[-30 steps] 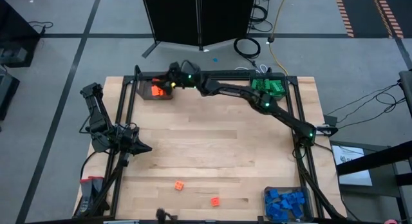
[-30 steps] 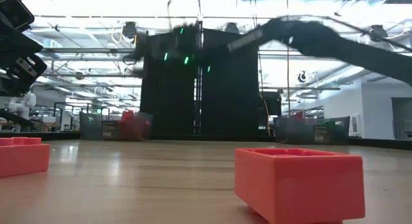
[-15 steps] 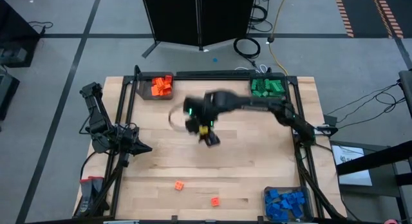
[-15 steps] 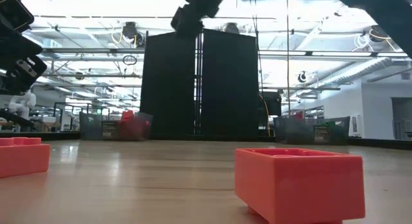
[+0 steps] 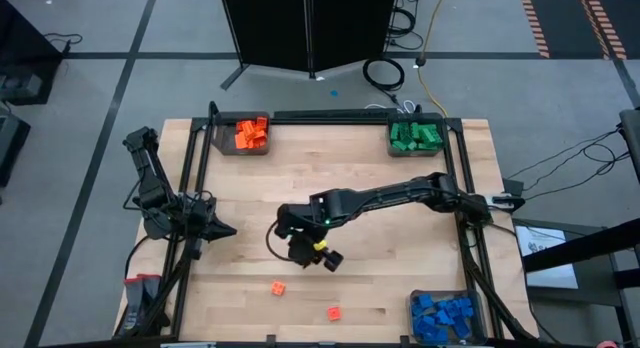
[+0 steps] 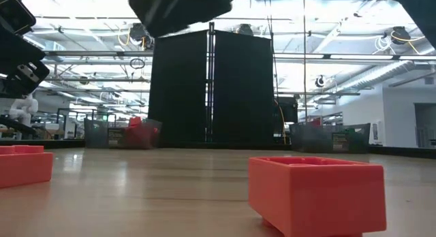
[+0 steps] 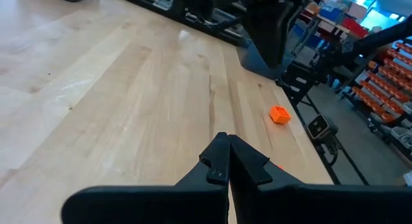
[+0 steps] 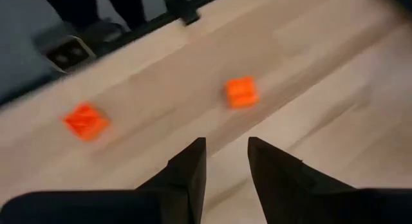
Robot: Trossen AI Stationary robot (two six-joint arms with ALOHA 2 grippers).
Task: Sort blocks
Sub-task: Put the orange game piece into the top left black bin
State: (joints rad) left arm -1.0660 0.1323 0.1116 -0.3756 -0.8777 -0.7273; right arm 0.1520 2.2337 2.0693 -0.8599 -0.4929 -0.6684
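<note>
Two small orange blocks [image 5: 277, 287] [image 5: 333, 313] lie flat on the wooden table near its front edge. They show large in the low view [image 6: 20, 165] [image 6: 313, 193]. My right gripper [image 5: 328, 258] hangs above the table's middle, a little to the far side of them. It is open with nothing between its fingers [image 8: 225, 147], and both blocks [image 8: 241, 92] [image 8: 85, 120] lie ahead of it. My left gripper [image 5: 228, 229] waits shut at the table's left side [image 7: 228, 150], holding nothing.
A bin of orange blocks [image 5: 245, 135] stands at the far left corner. A bin of green blocks [image 5: 415, 136] stands at the far right, and a bin of blue blocks [image 5: 443, 316] at the near right. A black frame rail [image 5: 330, 116] runs along the far edge.
My right gripper has swung from over the orange bin at the far left toward the table's near edge. It has rolled and tipped on the way, and now hangs over the middle of the table near the two loose orange blocks. The blocks have not moved.
</note>
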